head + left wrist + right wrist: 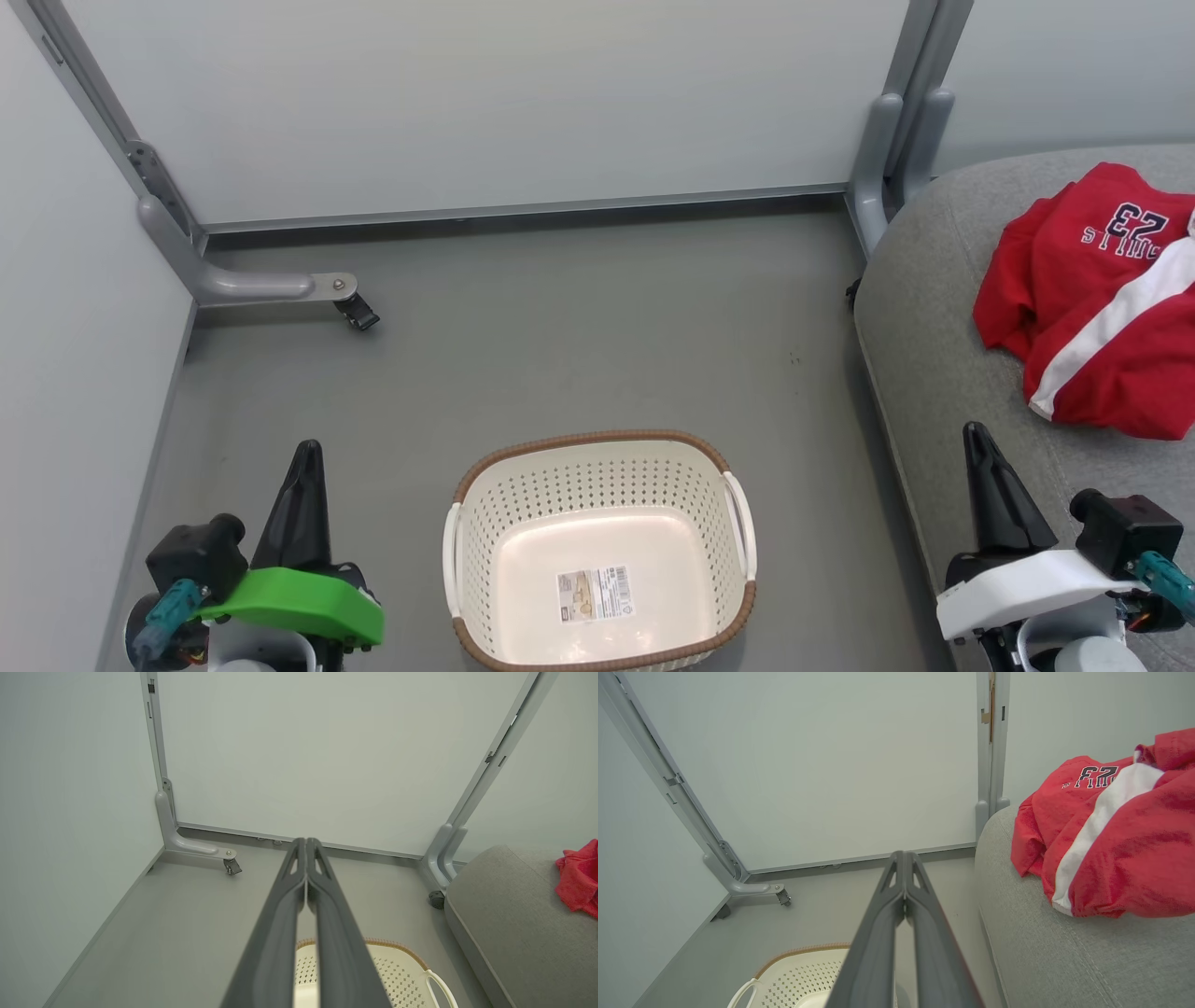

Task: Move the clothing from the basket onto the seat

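While you count, you have one basket (pixel 597 436) with one paper label (pixel 596 595) on its inside bottom. One red heap of clothing (pixel 1102 308) lies on the seat (pixel 934 373), right of the basket and beyond it; you cannot tell how many garments it holds. Two grippers flank the basket, the left gripper (pixel 307 450) and the right gripper (pixel 974 431), each clenched and empty. The basket stands on a grey floor (pixel 560 355). Beyond the basket rise pale wall panels (pixel 485 103) on grey feet, and one foot carries a caster (pixel 358 315).

Left claw (pixel 306 453): long dark tapered fingers (pixel 299 523), bright green bracket (pixel 299 597). Right claw (pixel 977 434): same fingers, white bracket (pixel 1018 579). Each carries a black block (pixel 191 555) with a teal plug (pixel 177 597).
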You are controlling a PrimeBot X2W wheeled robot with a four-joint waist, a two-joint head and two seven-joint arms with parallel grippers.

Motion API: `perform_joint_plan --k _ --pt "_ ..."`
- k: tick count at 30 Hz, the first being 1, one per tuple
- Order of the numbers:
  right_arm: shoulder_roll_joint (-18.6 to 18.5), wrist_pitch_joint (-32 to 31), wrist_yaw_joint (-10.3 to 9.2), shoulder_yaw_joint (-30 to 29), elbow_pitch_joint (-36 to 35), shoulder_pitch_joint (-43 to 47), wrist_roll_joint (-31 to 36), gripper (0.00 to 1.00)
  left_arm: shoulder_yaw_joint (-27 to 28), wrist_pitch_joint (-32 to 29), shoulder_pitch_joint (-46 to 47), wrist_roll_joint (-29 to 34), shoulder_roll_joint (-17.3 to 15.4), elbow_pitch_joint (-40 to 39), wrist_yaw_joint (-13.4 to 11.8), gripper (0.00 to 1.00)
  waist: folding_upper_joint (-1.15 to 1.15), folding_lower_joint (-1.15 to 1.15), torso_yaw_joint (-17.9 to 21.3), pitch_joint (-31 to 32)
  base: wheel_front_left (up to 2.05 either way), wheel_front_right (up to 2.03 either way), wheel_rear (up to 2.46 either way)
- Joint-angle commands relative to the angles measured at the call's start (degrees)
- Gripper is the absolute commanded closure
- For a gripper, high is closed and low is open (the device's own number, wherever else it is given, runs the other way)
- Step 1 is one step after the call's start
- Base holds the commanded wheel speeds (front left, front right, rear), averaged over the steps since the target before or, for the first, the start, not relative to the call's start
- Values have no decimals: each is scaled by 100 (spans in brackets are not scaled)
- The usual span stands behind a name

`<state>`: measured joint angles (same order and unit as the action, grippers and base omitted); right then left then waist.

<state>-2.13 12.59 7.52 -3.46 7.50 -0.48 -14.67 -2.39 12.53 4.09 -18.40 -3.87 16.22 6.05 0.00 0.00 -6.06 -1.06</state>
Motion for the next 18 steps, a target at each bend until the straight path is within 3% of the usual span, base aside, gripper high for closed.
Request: perform_joint_plan --k 1,18 --pt "-30 -60 0 -30 -53 -120 -294 100 54 -58 101 -275 3 -102 20 100 0 0 9 1 0 0 0" --pt "-45 -470 -1 -86 92 -230 -1991 100 234 -464 129 -1893 23 -149 51 100 0 0 96 15 0 0 0"
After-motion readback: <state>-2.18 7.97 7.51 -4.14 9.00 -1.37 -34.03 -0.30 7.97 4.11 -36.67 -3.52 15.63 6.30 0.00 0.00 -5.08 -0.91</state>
